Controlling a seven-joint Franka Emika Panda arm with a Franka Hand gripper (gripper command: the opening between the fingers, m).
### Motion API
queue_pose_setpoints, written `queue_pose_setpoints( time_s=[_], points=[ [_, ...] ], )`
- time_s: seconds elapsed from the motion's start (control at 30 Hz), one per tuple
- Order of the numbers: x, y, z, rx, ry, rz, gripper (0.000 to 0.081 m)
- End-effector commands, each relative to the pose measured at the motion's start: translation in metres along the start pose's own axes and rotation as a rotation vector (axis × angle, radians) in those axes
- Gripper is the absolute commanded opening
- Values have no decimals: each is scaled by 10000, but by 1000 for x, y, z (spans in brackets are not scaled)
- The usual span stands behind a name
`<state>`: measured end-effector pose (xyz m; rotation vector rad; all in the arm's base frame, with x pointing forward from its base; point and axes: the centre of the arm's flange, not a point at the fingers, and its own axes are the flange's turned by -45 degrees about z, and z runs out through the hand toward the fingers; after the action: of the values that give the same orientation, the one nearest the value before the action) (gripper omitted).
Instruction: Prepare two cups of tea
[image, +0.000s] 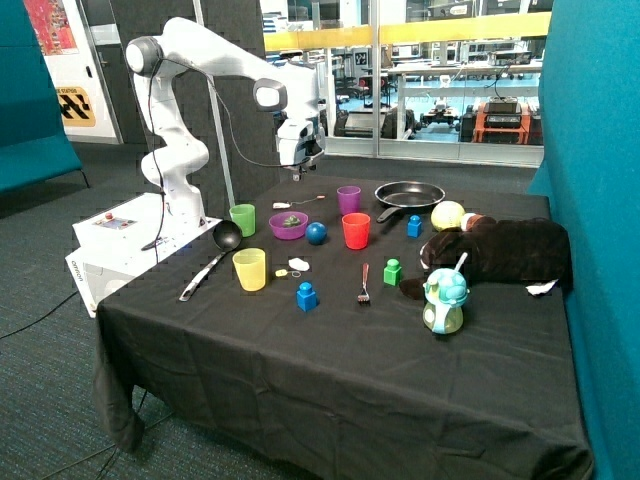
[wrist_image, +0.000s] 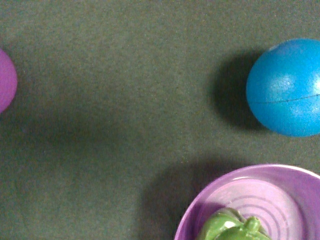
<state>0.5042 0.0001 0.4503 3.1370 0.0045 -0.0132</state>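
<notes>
While the gripper (image: 297, 168) is held high above the far part of the table (image: 330, 350), over the purple bowl (image: 288, 226), nothing is seen in its grasp; whether its tips are spread or closed cannot be told. From the left edge, a black ladle (image: 213, 253) is laid near the cloth's border, with a green cup (image: 243, 219) behind it and a yellow cup (image: 250, 269) in front. Just beside the yellow cup, one small white tea packet (image: 298, 264) is found on the cloth; a second white piece (image: 281, 205) lies behind the purple bowl, too small to identify. A blue ball (image: 316, 233) is set close to the bowl, as the wrist view confirms (wrist_image: 286, 87), with bare cloth between them. Further along, a purple cup (image: 348, 199), a red cup (image: 356, 230) and a black pan (image: 409, 194) are placed. A wide strip along the front edge is left bare. Toward the right edge, a dark plush toy (image: 500, 252) is spread.
</notes>
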Motion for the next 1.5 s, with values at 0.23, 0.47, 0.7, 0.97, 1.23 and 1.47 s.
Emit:
queue_pose_setpoints(
  time_s=[0.23,0.47,0.7,0.97,1.23,1.47],
  points=[
    [-16,30,19,54,79,2092,242],
    [-21,57,31,58,77,3083,266],
    [-24,87,51,62,74,4176,377],
    [-40,115,82,65,72,4955,446],
    [-48,122,113,66,71,5247,491],
    [-47,119,126,66,71,5175,543]
  ],
)
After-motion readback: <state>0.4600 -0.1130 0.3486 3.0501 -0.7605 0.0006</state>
